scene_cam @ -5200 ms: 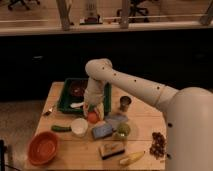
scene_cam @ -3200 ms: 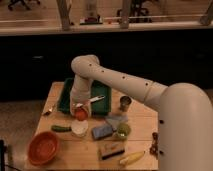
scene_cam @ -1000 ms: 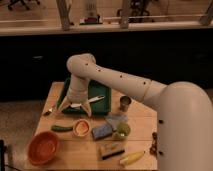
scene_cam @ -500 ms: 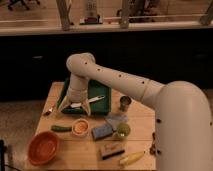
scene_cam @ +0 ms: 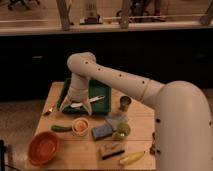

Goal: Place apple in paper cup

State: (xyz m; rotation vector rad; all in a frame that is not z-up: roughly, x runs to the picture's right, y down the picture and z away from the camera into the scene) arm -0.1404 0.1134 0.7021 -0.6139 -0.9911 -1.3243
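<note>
The robot's white arm bends down over the back left of the wooden table [scene_cam: 75, 160]. Its gripper [scene_cam: 76, 109] hangs above the front edge of the green tray [scene_cam: 100, 90], with the two fingers [scene_cam: 65, 106] spread apart and nothing between them. A pale utensil [scene_cam: 92, 100] lies in the tray just beside it.

The apple [scene_cam: 80, 125] sits inside the paper cup [scene_cam: 80, 132], its orange top showing within the white rim. The cup stands upright on the table just in front of the tray, below the gripper and clear of it.

A green cucumber [scene_cam: 61, 128] lies just left of the cup, and an orange bowl [scene_cam: 43, 147] sits at the front left corner. To the cup's right there is a blue sponge [scene_cam: 102, 131] and, next to that, a yellow-green fruit [scene_cam: 122, 130]. A metal can [scene_cam: 125, 103] stands behind them, right of the tray. Nearer the front lie a brown box [scene_cam: 111, 150] and a yellow banana [scene_cam: 131, 158].
</note>
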